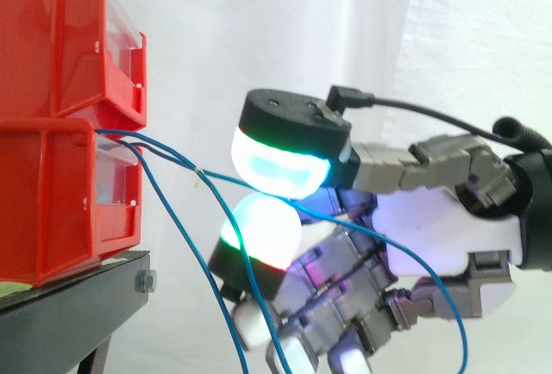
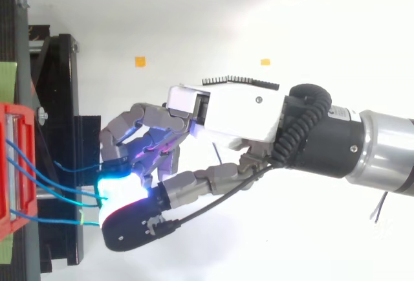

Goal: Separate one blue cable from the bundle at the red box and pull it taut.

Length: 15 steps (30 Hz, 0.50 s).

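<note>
We see the hand [image 1: 448,227] clamped on one blue cable [image 1: 226,178]. The thumb pad [image 1: 280,167] is on top, a finger pad [image 1: 259,229] is below, and the cable is pinched between the two. The remaining fingers curl loosely under the palm, with nothing in them that we can make out.

Ahead of the fingertips, well clear, the stacked red bins [image 1: 52,193] sit on the black stand [image 1: 78,283]. The pinched cable leaves the gap between the upper and lower bin and runs nearly straight into the pinch, sloping slightly down. A small pale tie [image 1: 198,171] sits on it, about midway between bins and pads. Behind the pinch the same cable crosses the palm slack and drops away below the wrist.

The other blue cables [image 2: 74,166] leave the same gap. In the side view they sag below the fingers, apart from the pinched one. From above, the strands converge toward the glowing pads; we can't tell whether any of them touch the hand.
</note>
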Each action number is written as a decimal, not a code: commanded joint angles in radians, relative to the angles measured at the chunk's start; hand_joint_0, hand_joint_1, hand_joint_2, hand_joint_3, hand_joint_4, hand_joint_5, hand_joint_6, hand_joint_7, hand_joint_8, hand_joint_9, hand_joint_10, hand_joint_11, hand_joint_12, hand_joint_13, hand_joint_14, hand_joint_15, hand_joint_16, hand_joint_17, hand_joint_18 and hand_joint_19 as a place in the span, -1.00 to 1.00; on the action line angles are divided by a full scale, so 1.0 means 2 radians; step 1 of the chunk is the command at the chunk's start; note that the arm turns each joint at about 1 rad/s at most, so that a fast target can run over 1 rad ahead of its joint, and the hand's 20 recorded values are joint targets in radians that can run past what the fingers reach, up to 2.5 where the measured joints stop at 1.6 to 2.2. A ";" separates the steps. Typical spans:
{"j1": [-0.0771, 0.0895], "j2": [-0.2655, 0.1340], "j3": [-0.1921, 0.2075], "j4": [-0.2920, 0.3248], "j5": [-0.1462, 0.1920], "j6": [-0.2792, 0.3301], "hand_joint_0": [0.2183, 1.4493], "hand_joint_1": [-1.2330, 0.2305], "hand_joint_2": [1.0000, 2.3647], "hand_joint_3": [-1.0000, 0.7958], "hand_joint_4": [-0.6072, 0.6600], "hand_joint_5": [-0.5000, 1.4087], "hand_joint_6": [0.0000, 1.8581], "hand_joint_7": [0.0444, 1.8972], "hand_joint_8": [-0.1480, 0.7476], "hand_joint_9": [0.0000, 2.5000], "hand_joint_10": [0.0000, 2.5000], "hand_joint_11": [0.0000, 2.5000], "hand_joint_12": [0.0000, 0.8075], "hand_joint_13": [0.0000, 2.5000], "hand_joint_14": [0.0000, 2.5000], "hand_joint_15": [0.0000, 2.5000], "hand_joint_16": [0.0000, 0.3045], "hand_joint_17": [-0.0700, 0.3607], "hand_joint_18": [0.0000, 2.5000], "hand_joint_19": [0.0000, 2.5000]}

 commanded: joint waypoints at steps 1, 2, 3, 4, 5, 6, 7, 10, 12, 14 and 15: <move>0.001 0.000 -0.014 0.006 -0.001 -0.001 -0.15 -0.40 -1.00 -0.41 0.10 -0.71 -0.04 0.09 0.19 -0.21 -0.99 -0.23 -0.02 -0.29 -0.99 -0.54 -0.66 -0.13 -0.21 -0.47; 0.001 0.000 -0.014 0.006 -0.001 -0.001 -0.15 -0.40 -1.00 -0.41 0.10 -0.71 -0.04 0.09 0.19 -0.21 -0.99 -0.23 -0.02 -0.29 -0.99 -0.54 -0.66 -0.13 -0.21 -0.47; 0.002 0.000 -0.017 0.011 0.000 0.000 -0.13 -0.40 -1.00 -0.44 0.07 -0.71 -0.04 0.09 0.19 -0.21 -0.99 -0.24 -0.03 -0.29 -0.99 -0.54 -0.66 -0.13 -0.21 -0.47; 0.002 0.000 -0.017 0.012 0.000 0.000 -0.12 -0.39 -1.00 -0.44 0.06 -0.71 -0.04 0.08 0.18 -0.20 -0.99 -0.23 -0.03 -0.29 -0.99 -0.54 -0.66 -0.13 -0.21 -0.47; 0.002 0.000 -0.017 0.013 0.000 0.000 -0.11 -0.39 -1.00 -0.44 0.05 -0.71 -0.04 0.08 0.19 -0.20 -0.99 -0.24 -0.03 -0.29 -0.99 -0.54 -0.66 -0.13 -0.21 -0.47; 0.002 0.000 -0.017 0.013 -0.001 -0.001 -0.10 -0.39 -1.00 -0.44 0.03 -0.71 -0.04 0.08 0.18 -0.20 -0.99 -0.24 -0.03 -0.29 -0.99 -0.54 -0.66 -0.13 -0.21 -0.47; 0.002 0.000 -0.017 0.013 -0.001 -0.001 -0.09 -0.39 -1.00 -0.44 0.01 -0.71 -0.04 0.07 0.18 -0.19 -0.99 -0.24 -0.03 -0.28 -0.99 -0.54 -0.66 -0.13 -0.21 -0.47; 0.002 0.000 -0.017 0.013 -0.001 -0.001 -0.08 -0.38 -1.00 -0.44 -0.01 -0.71 -0.04 0.07 0.18 -0.19 -0.99 -0.24 -0.03 -0.28 -0.99 -0.54 -0.66 -0.14 -0.21 -0.47; 0.002 0.001 -0.017 0.013 -0.001 -0.001 -0.07 -0.37 -1.00 -0.44 -0.04 -0.71 -0.04 0.07 0.17 -0.18 -0.99 -0.24 -0.04 -0.28 -0.99 -0.55 -0.66 -0.14 -0.21 -0.47; 0.002 0.000 -0.017 0.013 0.000 0.000 -0.07 -0.37 -1.00 -0.44 -0.07 -0.71 -0.04 0.07 0.17 -0.17 -0.99 -0.25 -0.04 -0.28 -0.99 -0.55 -0.66 -0.14 -0.21 -0.47; 0.002 0.001 -0.017 0.013 0.000 0.001 -0.06 -0.37 -1.00 -0.44 -0.09 -0.71 -0.04 0.07 0.17 -0.17 -0.99 -0.24 -0.04 -0.28 -0.99 -0.55 -0.66 -0.14 -0.21 -0.47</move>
